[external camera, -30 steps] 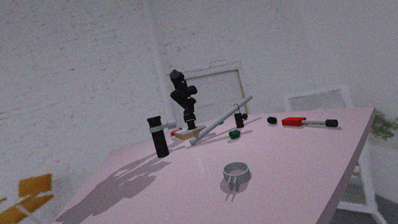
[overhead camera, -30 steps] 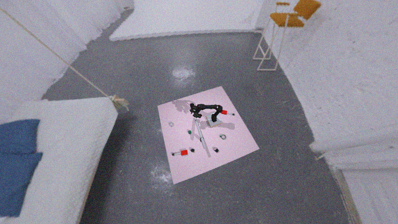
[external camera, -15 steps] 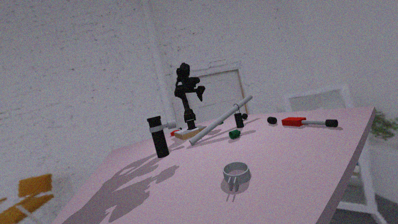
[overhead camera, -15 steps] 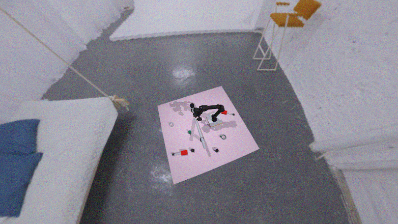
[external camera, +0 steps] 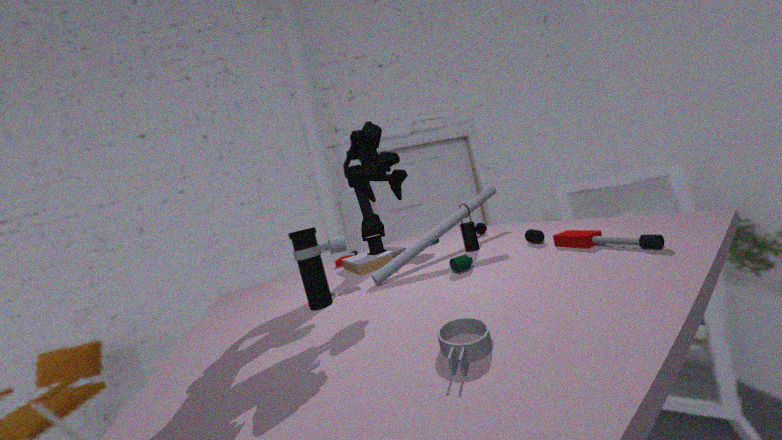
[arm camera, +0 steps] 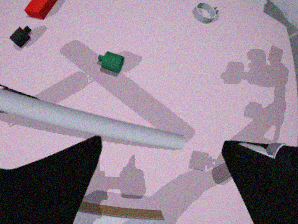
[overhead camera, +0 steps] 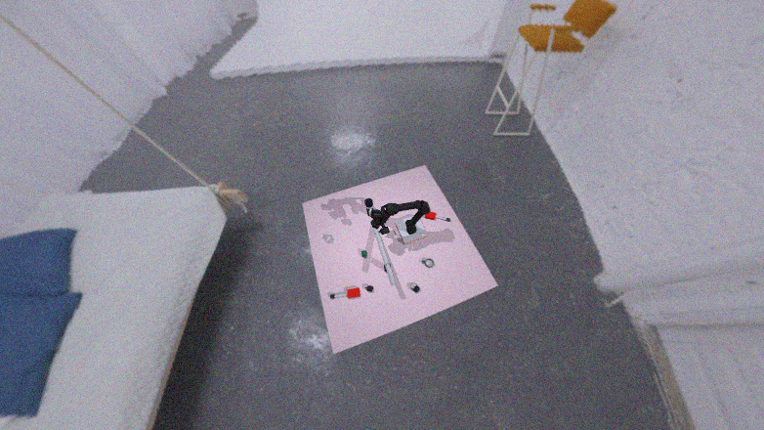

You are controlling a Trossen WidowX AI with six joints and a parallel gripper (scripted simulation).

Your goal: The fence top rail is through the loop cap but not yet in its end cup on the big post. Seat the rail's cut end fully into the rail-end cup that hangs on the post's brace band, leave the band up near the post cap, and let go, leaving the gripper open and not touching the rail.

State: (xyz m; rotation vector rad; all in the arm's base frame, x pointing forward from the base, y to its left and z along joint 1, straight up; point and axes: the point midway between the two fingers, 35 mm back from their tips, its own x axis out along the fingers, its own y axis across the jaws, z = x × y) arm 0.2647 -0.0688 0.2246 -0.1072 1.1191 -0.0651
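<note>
Gripper released, empty, raised at frame centre; rail end rests on the table, unseated: you regrasp low, steer toward the cup

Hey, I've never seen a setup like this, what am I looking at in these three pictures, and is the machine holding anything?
It is a small black robot arm bolted to a pink table. One picture looks down from high overhead, one from the table's side, one from a camera on the arm's wrist. On the table stand a big black post with a grey band, and a grey rail leaning through a loop on a shorter post, its low end resting on the table. A loose grey band and a red block also lie there. The gripper is open, holding nothing.
</note>
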